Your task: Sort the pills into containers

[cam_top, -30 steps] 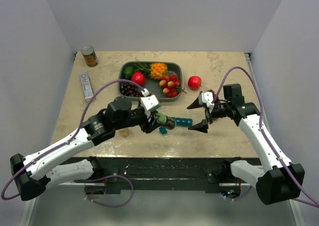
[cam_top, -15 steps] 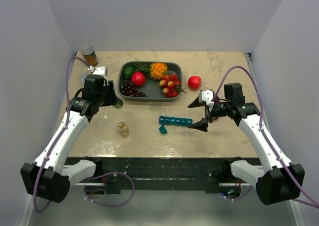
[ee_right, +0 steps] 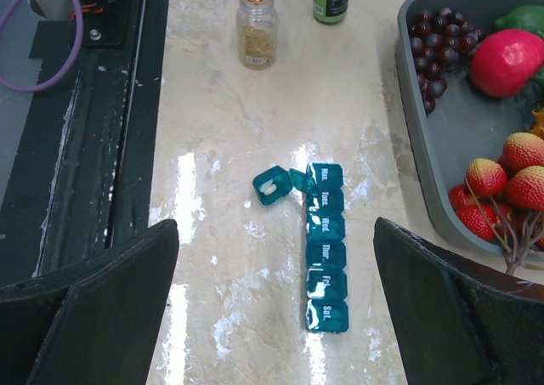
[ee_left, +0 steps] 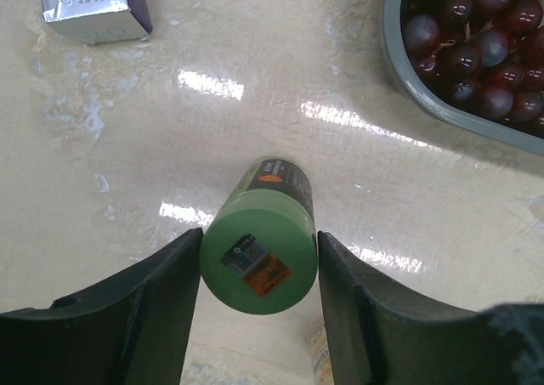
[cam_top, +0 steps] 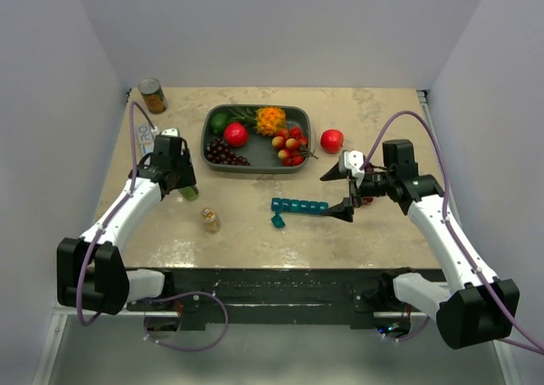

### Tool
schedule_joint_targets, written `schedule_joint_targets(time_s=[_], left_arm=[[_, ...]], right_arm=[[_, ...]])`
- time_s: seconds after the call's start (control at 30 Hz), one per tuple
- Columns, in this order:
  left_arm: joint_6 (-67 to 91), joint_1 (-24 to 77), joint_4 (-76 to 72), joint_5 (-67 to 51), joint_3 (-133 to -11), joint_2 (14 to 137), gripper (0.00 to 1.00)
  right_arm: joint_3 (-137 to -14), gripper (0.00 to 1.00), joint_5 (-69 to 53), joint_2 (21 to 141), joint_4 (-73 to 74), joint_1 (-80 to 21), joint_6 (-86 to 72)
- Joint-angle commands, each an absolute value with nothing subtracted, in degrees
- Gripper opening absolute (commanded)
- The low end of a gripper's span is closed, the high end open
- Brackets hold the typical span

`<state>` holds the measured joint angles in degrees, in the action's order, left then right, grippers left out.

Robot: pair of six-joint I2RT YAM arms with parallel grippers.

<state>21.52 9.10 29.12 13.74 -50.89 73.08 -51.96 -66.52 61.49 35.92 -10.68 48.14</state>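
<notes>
Left pincer [ee_left: 259, 237] releases the green plastic bottle [ee_left: 258, 270] standing on the beige table [ee_left: 280, 147]. Its wrist view shows both fingers against the cap, which the overhead view cannot. Right pincer [cam_top: 337, 198] hangs spread wide by the teal plastic strip of day-labelled cells [ee_right: 325, 245]. Only the right wrist view reveals the white pill [ee_right: 269, 188] inside the detached open teal cell [ee_right: 277, 178] just beside the strip's end.
</notes>
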Motion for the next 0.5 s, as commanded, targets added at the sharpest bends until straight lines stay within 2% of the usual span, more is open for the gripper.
schedule_joint_targets(time_s=[0.0, 0.03, 0.17, 0.33, 0.47], left_arm=[[21.88, 8.53, 25.93, 14.5, -51.33, 71.02, 0.66], [21.8, 8.44, 26.19, 14.5, -51.5, 70.84, 0.73], [21.36, 8.44, 28.47, 14.68, -53.08, 69.26, 0.84], [19.87, 8.44, 32.6, 9.86, -57.12, 64.17, 0.87], [18.19, 10.53, 33.05, -9.61, -57.22, 57.67, 0.83]], right_arm=[[-51.77, 0.99, -66.09, 61.44, 34.19, -10.37, 46.76], [-51.68, 0.99, -66.01, 61.52, 34.02, -10.37, 46.58], [-51.59, 0.99, -65.83, 61.61, 33.49, -10.37, 46.14], [-51.24, 0.99, -65.39, 61.7, 32.96, -10.37, 45.7], [-50.71, 0.99, -64.43, 62.14, 30.42, -10.37, 42.98]])
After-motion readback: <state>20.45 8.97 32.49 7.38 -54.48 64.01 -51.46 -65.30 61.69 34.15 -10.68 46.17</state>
